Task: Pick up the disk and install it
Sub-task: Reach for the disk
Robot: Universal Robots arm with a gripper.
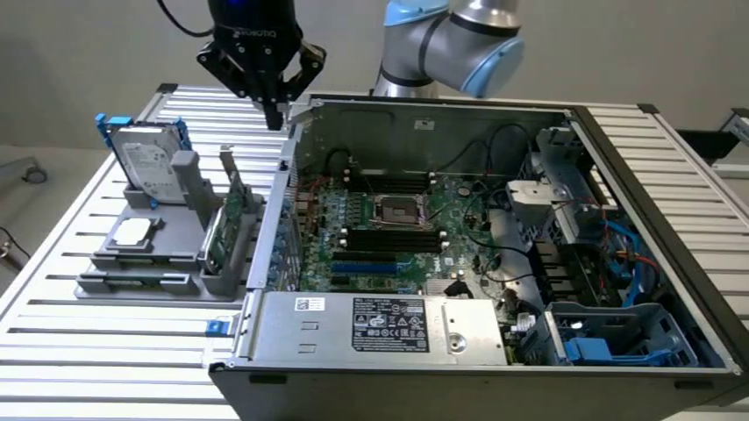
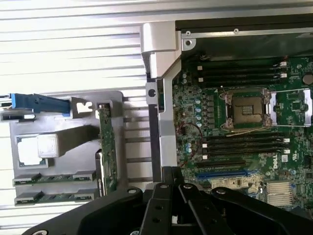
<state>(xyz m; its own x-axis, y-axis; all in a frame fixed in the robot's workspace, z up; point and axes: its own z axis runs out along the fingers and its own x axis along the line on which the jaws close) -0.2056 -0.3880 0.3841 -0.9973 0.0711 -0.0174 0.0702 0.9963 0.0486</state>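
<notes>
Looks down past the black tool [image 2: 172, 177], closed and holding nothing. Finds the disk [image 2: 38, 103] standing on edge in a grey holder [image 2: 66, 133] on the ribbed table [image 2: 73, 49], with a silver chip [image 2: 36, 149] and green card [image 2: 106, 147] close by. Meets the open case wall [image 2: 161, 54] and motherboard [image 2: 195, 122] just beside.

Probably a robotics lab or test cell: a slatted aluminium table [image 1: 105, 351] carries an opened computer case [image 1: 445, 110] with its motherboard [image 1: 398, 219] bare, a grey parts fixture [image 1: 140, 285] stands beside it, and a blue-jointed robot arm [image 1: 451, 44] rises before a plain pale wall [image 1: 70, 53].
</notes>
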